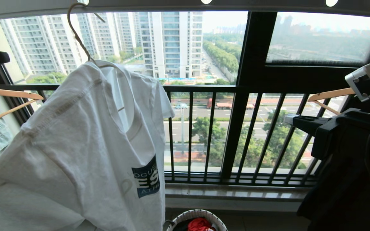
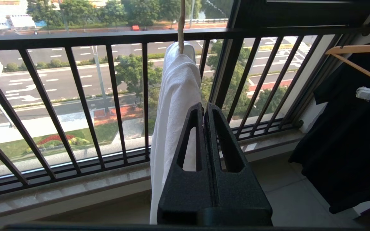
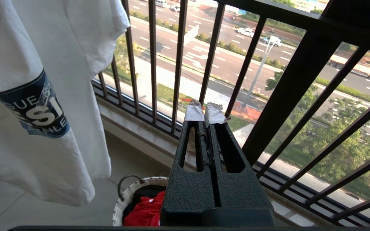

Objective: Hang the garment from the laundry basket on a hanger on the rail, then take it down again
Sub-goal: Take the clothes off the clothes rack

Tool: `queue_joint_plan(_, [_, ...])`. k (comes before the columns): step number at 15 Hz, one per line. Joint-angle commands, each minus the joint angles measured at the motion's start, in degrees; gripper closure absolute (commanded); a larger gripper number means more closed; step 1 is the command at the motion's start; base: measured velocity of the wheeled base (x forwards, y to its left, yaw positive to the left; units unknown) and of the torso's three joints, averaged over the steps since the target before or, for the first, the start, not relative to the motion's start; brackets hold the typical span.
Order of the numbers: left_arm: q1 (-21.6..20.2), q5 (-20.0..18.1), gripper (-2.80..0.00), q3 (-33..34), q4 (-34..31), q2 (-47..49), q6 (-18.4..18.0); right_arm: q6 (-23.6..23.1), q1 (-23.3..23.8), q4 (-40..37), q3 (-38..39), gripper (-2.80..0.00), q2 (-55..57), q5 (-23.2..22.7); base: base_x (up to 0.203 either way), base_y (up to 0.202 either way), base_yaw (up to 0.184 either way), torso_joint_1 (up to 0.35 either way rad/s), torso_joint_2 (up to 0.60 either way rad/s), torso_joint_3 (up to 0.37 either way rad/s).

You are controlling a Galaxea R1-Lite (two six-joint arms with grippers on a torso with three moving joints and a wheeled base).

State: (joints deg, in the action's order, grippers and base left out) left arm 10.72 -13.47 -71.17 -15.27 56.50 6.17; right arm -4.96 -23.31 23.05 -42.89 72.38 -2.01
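The garment (image 1: 75, 144), a white T-shirt with a dark lettered logo, hangs on the thin cream hanger (image 1: 75, 35), whose hook sits over the grey rail (image 1: 172, 4) overhead. In the left wrist view the garment (image 2: 175, 96) is seen edge-on under the hanger neck (image 2: 181, 25). My left gripper (image 2: 204, 107) is shut at the garment's edge, a sliver of white between its tips. It is at the left edge of the head view. My right gripper (image 3: 205, 112) is shut and empty, off to the right (image 1: 287, 119) of the laundry basket (image 3: 124, 199).
A red cloth (image 3: 143, 208) lies in the basket (image 1: 198, 215) on the floor. A black shirt (image 1: 348, 179) on a wooden hanger (image 1: 331, 94) hangs at the right, another wooden hanger (image 1: 8, 94) at the left. The black balcony railing (image 1: 204, 88) stands just beyond.
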Motion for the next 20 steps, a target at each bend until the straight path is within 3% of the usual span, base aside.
queue_joint_plan(1, [0.01, 0.11, 0.00, -0.18, -0.11, 0.01, 0.07, -0.05, -0.07, 0.16, 0.00, 0.00, 0.13, -0.28, 0.000, 0.000, 0.000, 0.166, -0.32, -0.178])
queue_joint_plan(13, [-0.08, 0.20, 0.00, -0.55, -0.35, -0.69, -0.02, -2.60, -0.15, 0.10, 1.23, 0.00, -0.51, -0.57, 0.000, 0.000, 0.000, 0.121, -0.25, -0.127])
queue_joint_plan(20, [-0.08, -0.24, 0.00, -0.29, -0.64, -0.43, -0.02, -2.60, -0.46, 0.07, 1.31, 0.00, -1.36, -1.24, 0.000, 0.000, 0.000, 0.012, -0.03, -0.011])
